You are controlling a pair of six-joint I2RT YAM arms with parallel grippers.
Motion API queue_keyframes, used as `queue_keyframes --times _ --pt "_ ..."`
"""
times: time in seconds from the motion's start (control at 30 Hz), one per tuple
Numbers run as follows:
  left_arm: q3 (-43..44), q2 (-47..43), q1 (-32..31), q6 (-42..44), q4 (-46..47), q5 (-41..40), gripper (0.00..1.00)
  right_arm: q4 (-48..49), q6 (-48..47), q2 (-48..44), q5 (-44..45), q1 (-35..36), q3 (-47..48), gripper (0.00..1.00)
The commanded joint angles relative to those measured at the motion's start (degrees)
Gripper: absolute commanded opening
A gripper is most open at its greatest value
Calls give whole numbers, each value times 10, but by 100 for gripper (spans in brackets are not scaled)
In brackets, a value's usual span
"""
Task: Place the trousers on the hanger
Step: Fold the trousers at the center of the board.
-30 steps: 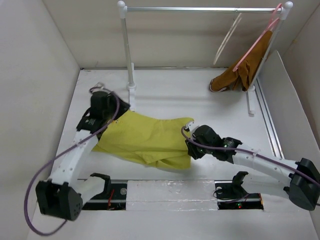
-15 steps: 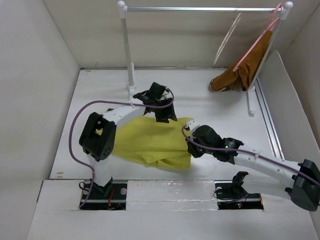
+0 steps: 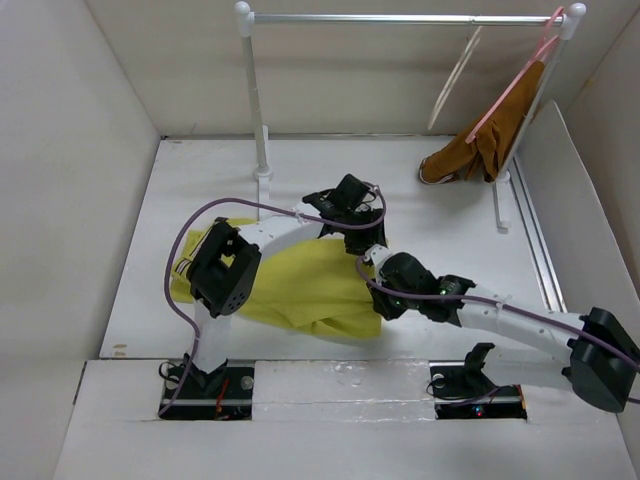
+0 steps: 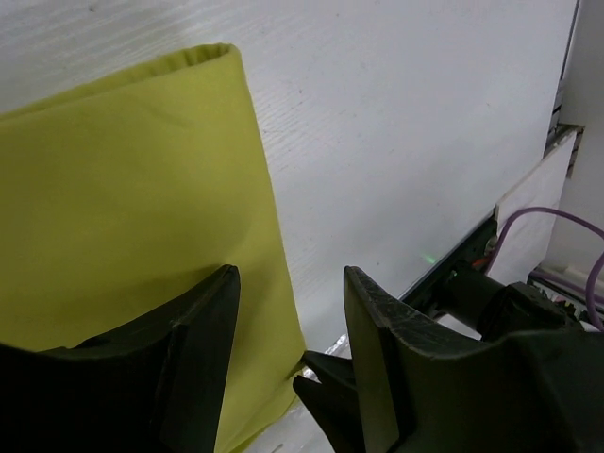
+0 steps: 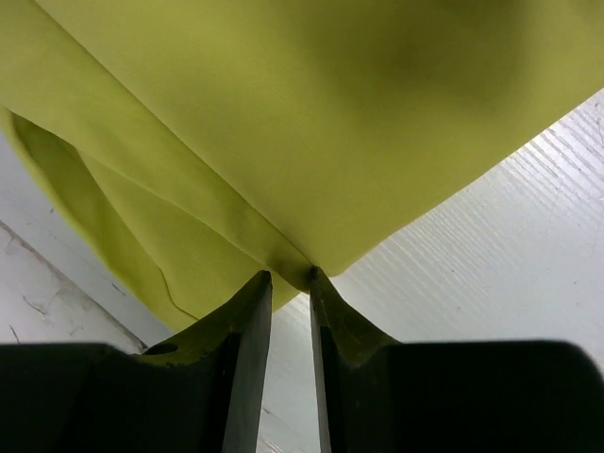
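Pinched nearly closed, the right hand (image 5: 288, 276) grips the trousers (image 3: 290, 285) at their right-hand edge, a fold of yellow-green cloth caught between its two fingers (image 5: 241, 359). The trousers lie flat and partly folded on the table (image 3: 430, 215), on the near side of the rail (image 3: 380, 18). Their long axis runs roughly parallel to the rail, under its left and middle stretch. No waistband shows in any view, so I cannot tell which end is which. The left hand (image 4: 288, 283) reaches across the cloth to the same right end, on the side nearer the rail. Its fingers stand apart and hold nothing, astride the straight hemmed edge, with cloth under one finger and bare table under the other. Whether the tips touch the cloth I cannot tell. The hanger (image 3: 455, 72) hangs tilted from the rail toward its right end, just left of the pink hanger (image 3: 510, 88) that carries the rust-brown garment (image 3: 480, 150). It is well apart from the trousers, up and to their far right. That offset looks like what the coming move turns on: the cloth has to go toward the rail's right end. The left arm is the nearer one to the hanger, and both hands already sit at the trousers' end on that side.
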Motion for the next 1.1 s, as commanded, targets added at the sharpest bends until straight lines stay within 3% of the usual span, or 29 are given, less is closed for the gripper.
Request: queue_keyframes --times 0.0,0.07,0.17,0.23,0.3,0.4,0.53,0.8,0.9,1.0,1.07 --pt "-3 7 5 1 9 -3 44 23 4 7 15 3 -4 28" --pt "-1 16 5 2 7 -7 44 27 4 11 20 3 -6 19" --pt "-3 25 5 2 7 -9 44 26 8 9 36 3 -8 19" --pt "-6 29 5 3 8 -13 43 26 13 5 51 3 -12 3" --pt "-9 32 5 2 8 -30 43 20 18 -11 56 3 -13 0" --pt "-9 40 5 -3 10 -52 43 -4 29 -35 60 10 -15 0" --pt "-4 69 5 -17 18 -94 43 -51 65 -103 15 69 -53 0" --pt "-13 80 5 -32 34 -106 43 -74 107 -140 -41 121 -98 0" --pt "-14 86 5 -33 37 -110 43 -107 126 -147 -21 151 -89 0" --pt "-18 84 5 -37 40 -96 42 -132 147 -172 59 163 -72 0" --pt "-24 73 5 -43 49 -92 42 -111 147 -177 87 158 -68 18"
